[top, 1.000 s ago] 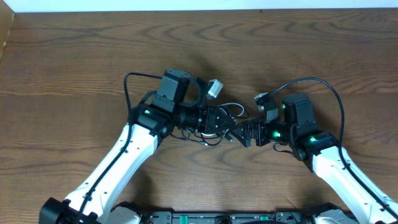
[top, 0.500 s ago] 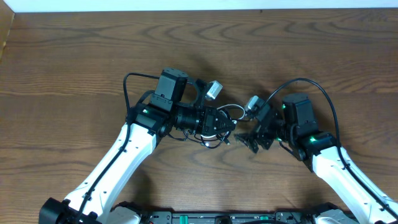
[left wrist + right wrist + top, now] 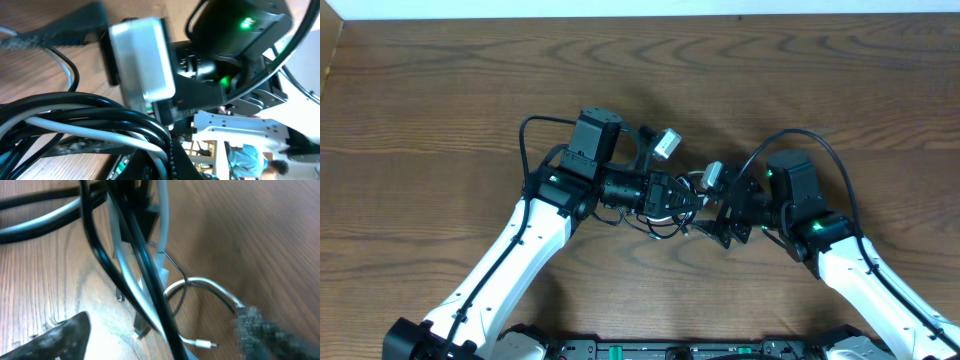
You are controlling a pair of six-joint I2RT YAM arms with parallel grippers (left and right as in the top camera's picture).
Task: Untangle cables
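Note:
The cables [image 3: 692, 203], thin black and white cords in a tangled bundle, hang above the table's middle between both arms. My left gripper [image 3: 676, 196] is shut on the bundle. In the left wrist view the black and white cables [image 3: 100, 116] cross close to the lens. My right gripper [image 3: 718, 226] reaches in from the right and stands open. In the right wrist view its fingers [image 3: 60, 336] are wide apart, with the black and white cables [image 3: 145, 282] running between them. A white plug end [image 3: 200, 343] hangs above the wood beside them.
The two wrists sit very close together, and the right arm's camera block [image 3: 142, 60] fills much of the left wrist view. Thicker black arm cords [image 3: 810, 135] arch over the right arm. Brown wooden tabletop [image 3: 440, 110] spreads all around.
My right gripper has turned, so its open jaws now straddle the cables. The left gripper keeps its hold and has barely shifted.

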